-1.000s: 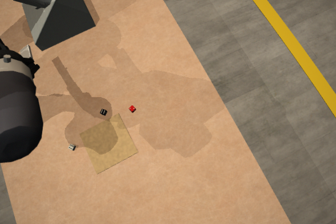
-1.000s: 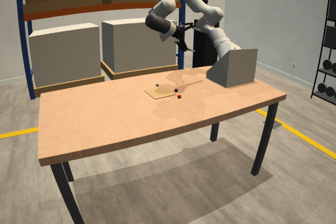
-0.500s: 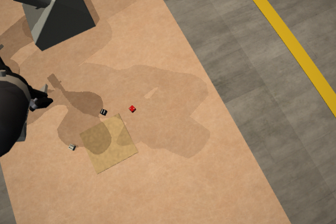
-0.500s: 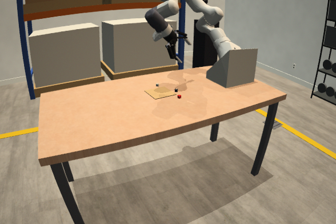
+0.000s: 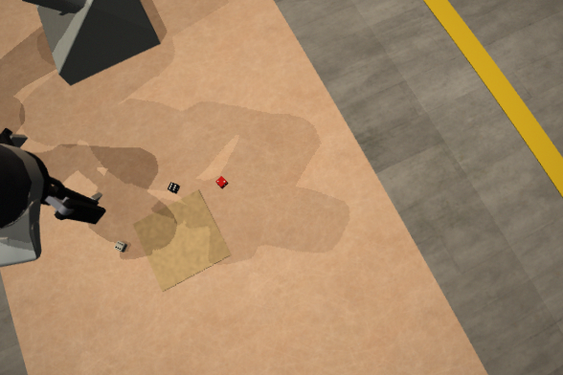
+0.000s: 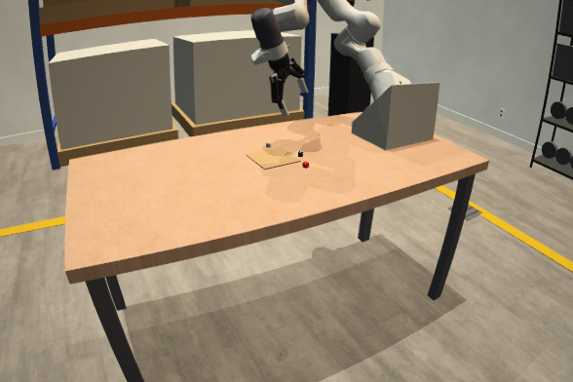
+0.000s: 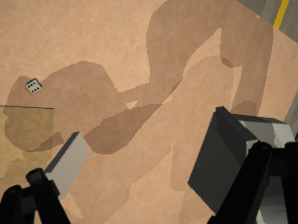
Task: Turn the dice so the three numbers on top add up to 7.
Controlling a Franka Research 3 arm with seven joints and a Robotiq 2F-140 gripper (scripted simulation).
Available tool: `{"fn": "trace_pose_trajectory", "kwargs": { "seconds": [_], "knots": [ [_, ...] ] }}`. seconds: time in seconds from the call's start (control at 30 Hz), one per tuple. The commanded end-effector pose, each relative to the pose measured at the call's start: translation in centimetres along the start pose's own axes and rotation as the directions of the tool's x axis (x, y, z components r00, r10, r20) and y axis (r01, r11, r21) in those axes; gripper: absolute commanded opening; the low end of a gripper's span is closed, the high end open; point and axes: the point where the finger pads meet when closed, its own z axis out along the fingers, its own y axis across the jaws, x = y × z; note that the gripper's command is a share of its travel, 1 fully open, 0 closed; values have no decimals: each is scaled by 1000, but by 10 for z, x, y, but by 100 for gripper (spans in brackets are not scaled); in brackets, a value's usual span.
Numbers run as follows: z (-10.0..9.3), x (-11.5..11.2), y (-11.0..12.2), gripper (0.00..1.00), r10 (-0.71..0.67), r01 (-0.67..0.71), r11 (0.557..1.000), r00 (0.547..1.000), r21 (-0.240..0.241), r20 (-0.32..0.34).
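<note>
The claw (image 6: pixel 295 102) (image 7: pixel 148 131) is held high with fingers spread, presumably so that any die beside the mat (image 5: pixel 184 244) (image 6: pixel 273 160) (image 7: pixel 22 130) can be straddled.

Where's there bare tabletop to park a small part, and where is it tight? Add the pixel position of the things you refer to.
Free: the broad stretch left of the mat (image 6: pixel 273 158) in the exterior view, out to the table's left edge; also between the red die (image 5: pixel 221 182) (image 6: pixel 306 165) and the near edge. Crowded: the mat's sides by the three dice; the mount takes the right-rear.
</note>
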Motion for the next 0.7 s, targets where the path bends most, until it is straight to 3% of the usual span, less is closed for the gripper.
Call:
{"fn": "trace_pose_trajectory", "kwargs": {
  "seconds": [0.0, 0.07, 0.13, 0.2, 0.43, 0.53, 0.67],
  "knots": [
    [-6, 11, -34, 100, -102, 106, 986, 994, 132, -40],
    [-10, 16, -43, 100, -124, 133, 976, 990, 170, -64],
    [-10, 16, -43, 100, -124, 133, 976, 990, 170, -64],
    [-18, 23, -58, 100, -160, 181, 956, 981, 231, -107],
    [-38, 33, -85, 100, -229, 287, 896, 952, 338, -203],
    [-44, 35, -92, 100, -248, 322, 873, 940, 366, -234],
    [-45, 35, -92, 100, -249, 323, 872, 940, 367, -235]
  ]
}}
